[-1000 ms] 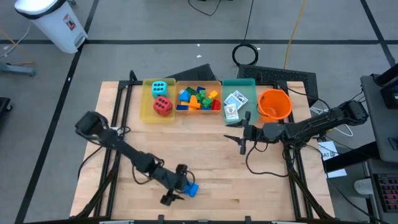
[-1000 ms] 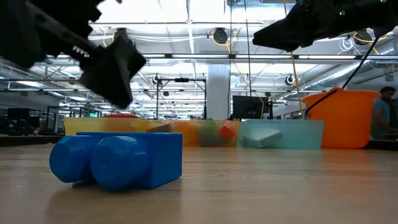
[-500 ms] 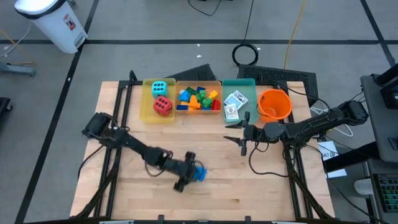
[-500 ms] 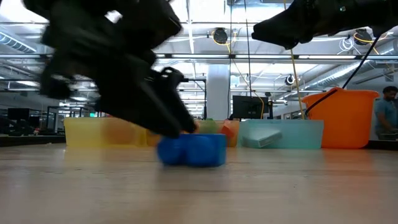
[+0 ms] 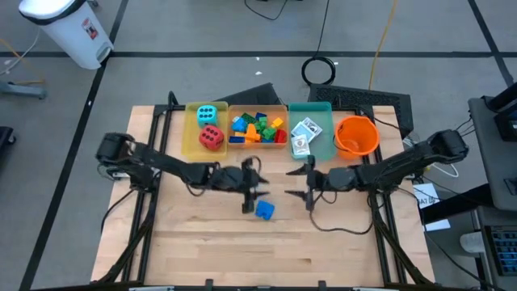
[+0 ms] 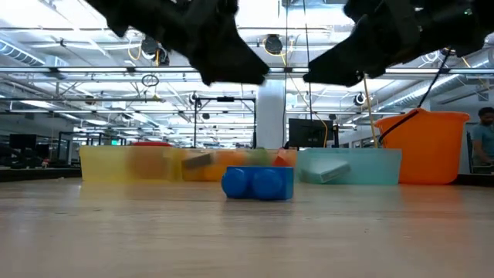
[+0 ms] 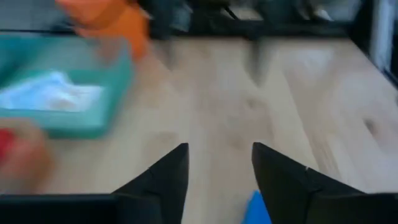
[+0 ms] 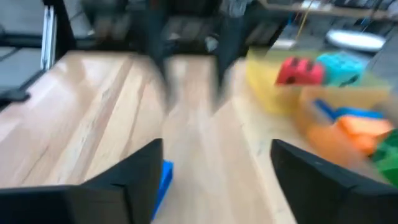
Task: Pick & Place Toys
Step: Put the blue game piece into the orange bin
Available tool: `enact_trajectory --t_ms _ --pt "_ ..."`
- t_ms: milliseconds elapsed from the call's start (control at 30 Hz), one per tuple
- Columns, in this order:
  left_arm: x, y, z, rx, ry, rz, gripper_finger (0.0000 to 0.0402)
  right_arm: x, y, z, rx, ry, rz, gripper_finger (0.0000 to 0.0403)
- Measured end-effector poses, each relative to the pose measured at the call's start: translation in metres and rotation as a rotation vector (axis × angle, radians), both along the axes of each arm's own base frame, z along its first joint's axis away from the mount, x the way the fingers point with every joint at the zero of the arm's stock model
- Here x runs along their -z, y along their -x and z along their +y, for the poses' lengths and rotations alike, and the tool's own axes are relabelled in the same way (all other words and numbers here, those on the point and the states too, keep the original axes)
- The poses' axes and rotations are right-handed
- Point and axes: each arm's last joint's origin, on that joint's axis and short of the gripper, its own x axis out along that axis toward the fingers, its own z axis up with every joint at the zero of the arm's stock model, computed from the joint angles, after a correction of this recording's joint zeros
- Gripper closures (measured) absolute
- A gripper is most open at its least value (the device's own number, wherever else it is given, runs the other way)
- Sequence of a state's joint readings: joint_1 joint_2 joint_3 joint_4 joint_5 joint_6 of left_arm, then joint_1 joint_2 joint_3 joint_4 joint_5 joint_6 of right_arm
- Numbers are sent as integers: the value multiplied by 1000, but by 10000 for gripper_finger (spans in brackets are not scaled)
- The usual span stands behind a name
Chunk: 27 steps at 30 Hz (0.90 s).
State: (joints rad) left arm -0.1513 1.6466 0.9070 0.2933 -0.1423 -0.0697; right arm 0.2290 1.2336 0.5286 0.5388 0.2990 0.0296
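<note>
A blue building brick [image 5: 264,211] lies on its side on the bare wood near the table's middle; it also shows in the low view [image 6: 258,183]. My left gripper [image 5: 257,184] hovers open just beyond it, toward the far edge, and touches nothing; the brick's corner [image 7: 258,211] shows beside one finger. My right gripper [image 5: 300,184] hovers open to the brick's right, facing the left gripper, with the brick [image 8: 163,180] ahead of it. The red die [image 5: 212,137] and cyan die [image 5: 206,114] sit in the yellow tray. Several bricks [image 5: 258,128] fill the orange tray, and card packs [image 5: 304,135] lie in the teal tray.
The yellow tray [image 5: 191,144], orange tray [image 5: 258,146] and teal tray [image 5: 325,145] stand in a row along the far edge, with the orange bucket [image 5: 356,135] at their right end. Bare wood spreads between the trays and the near edge.
My left gripper has gone from near the table's near edge toward the far edge and right, rising clear of the blue brick. The brick has slid along the table with it, away from the near edge, and now lies alone. My right gripper has shifted a little toward the left.
</note>
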Motion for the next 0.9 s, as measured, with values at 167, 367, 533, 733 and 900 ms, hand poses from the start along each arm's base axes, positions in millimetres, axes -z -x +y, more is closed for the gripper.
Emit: enact_trajectory --t_ms 167,367,533,733,900 --pt "-42 23 17 -137 14 -62 169 9 -36 18 -52 -35 150 67" --pt "-56 35 27 -203 36 -61 105 30 -86 34 -33 -71 390 36" --pt "-50 36 25 -203 36 -9 76 53 -112 46 -98 -114 478 42" --pt "-45 38 21 -208 65 39 73 75 -123 55 -127 -93 536 54" --pt "-44 38 19 -202 66 45 84 82 -122 55 -121 -87 564 89"
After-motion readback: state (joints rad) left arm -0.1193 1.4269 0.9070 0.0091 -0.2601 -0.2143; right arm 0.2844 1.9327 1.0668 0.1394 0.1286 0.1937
